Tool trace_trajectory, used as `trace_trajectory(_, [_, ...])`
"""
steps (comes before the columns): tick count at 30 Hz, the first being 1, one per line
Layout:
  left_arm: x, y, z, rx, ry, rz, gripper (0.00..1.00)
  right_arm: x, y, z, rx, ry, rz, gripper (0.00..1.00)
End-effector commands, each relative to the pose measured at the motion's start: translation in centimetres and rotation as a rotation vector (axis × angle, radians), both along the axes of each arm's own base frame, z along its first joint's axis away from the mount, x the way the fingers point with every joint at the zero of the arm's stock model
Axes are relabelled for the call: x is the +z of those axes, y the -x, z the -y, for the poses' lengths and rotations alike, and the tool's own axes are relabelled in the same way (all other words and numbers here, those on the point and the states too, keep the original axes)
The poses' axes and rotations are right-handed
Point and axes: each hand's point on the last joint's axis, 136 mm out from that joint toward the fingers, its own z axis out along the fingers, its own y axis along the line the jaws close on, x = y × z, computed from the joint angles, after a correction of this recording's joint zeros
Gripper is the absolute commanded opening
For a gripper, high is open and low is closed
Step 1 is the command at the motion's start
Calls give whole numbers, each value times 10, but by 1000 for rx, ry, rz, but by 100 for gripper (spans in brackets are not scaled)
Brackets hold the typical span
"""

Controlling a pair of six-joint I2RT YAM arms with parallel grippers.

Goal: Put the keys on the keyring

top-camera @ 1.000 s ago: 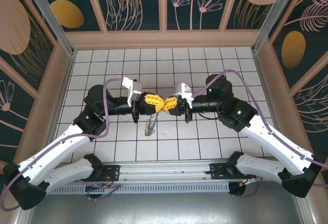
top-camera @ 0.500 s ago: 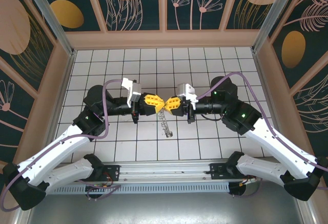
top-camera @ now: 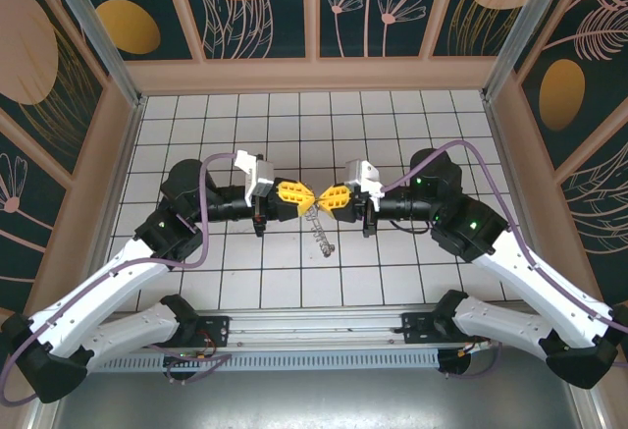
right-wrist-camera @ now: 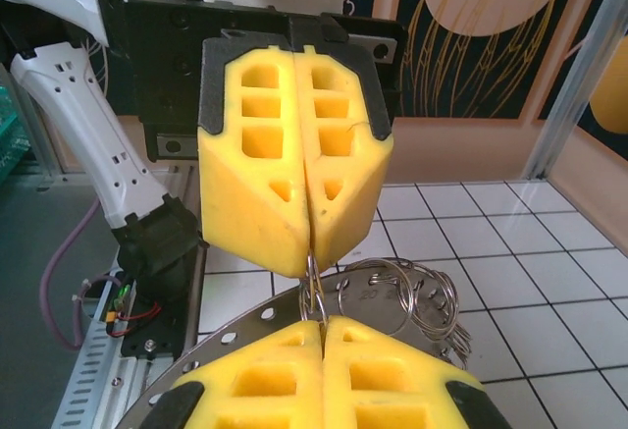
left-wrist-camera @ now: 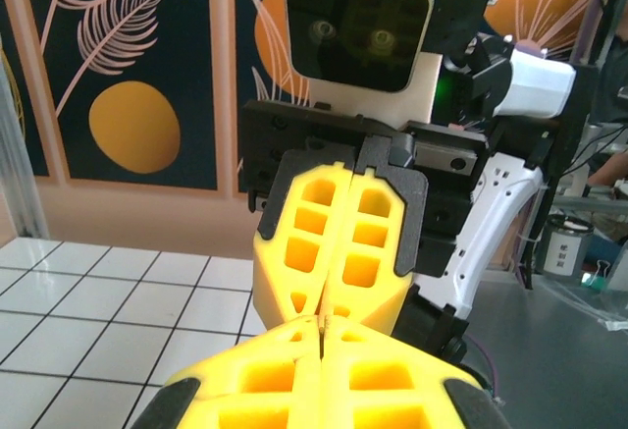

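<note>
Tiled floor [top-camera: 226, 125] below; left gripper [top-camera: 304, 194] and right gripper [top-camera: 321, 198] both pinch tight on the keyring [top-camera: 320, 231] dangling mid-frame; I fear opposing pulls drop it.

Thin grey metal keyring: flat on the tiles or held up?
Held up. The thin grey metal keyring hangs edge-on below the shut left gripper and right gripper, its wire pinched by both.

Keyring [right-wrist-camera: 397, 296] partly behind the right claw [right-wrist-camera: 322, 326], its hanging pieces too small from above.
</note>
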Motion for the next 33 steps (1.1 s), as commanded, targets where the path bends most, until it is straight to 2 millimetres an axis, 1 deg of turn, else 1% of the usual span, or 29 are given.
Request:
trace_trajectory(1, [-8, -5, 0, 32, -54, 12, 0, 31, -2, 7, -35, -65, 51, 0])
trace_trajectory(7, [-20, -11, 1, 57, -81, 6, 0, 24, -12, 1, -64, -29, 28, 0])
trace_trajectory(12, [-29, -19, 1, 94, -97, -3, 0, 22, -21, 3, -114, -19, 34, 0])
trace_trajectory(15, [-34, -23, 2, 109, -101, -12, 0, 17, -29, 4, -147, -5, 35, 0])
trace_trajectory(17, [-42, -26, 4, 115, -113, -27, 0, 12, -35, 5, -175, 8, 26, 0])
trace_trajectory(20, [-56, -33, 6, 138, -133, -62, 21, -2, -51, 7, -222, 58, -11, 0])
trace_trajectory(22, [-63, -36, 6, 153, -136, -84, 29, -15, -60, 9, -241, 95, -45, 0])
trace_trajectory(27, [-70, -43, 4, 199, -131, -109, 39, -29, -72, 13, -268, 131, -92, 0])
trace_trajectory(30, [-74, -49, -1, 255, -131, -117, 42, -38, -80, 15, -293, 152, -116, 0])
trace_trajectory(33, [-82, -58, -7, 323, -148, -134, 44, -52, -90, 15, -324, 189, -144, 0])
